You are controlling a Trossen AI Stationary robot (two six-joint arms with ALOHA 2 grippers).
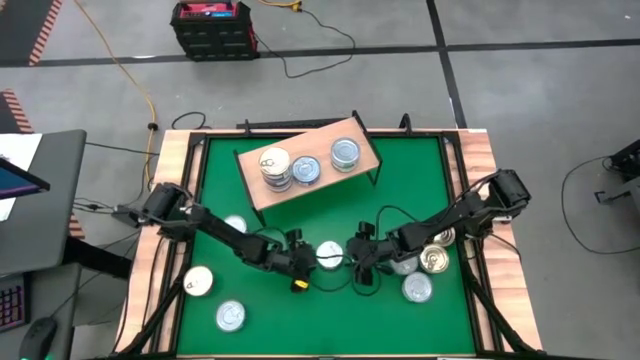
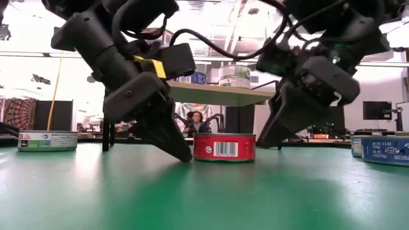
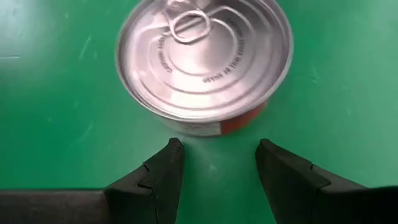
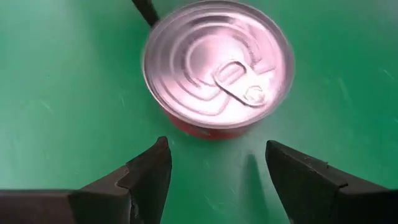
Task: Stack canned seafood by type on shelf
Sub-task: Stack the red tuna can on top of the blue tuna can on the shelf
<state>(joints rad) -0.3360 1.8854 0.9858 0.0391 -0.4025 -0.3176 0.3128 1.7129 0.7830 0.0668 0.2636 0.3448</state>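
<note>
A red-labelled tin (image 2: 224, 147) is parked on the green counter (image 1: 320, 320), flanked by the left tool (image 2: 167, 142) and right tool (image 2: 273, 135), both spread open and holding nothing, probably so either can grab it for the shelf (image 1: 300, 190).

Light falls evenly from overhead onto the green surface (image 1: 400, 170), so shadows stay soft and short. In the low view the room behind is blown out to white, leaving the arms as dark silhouettes, and the near surface is blurred. A silver can lid (image 3: 205, 56) shows bright glare in both wrist views, slightly smeared in the right wrist view.
</note>
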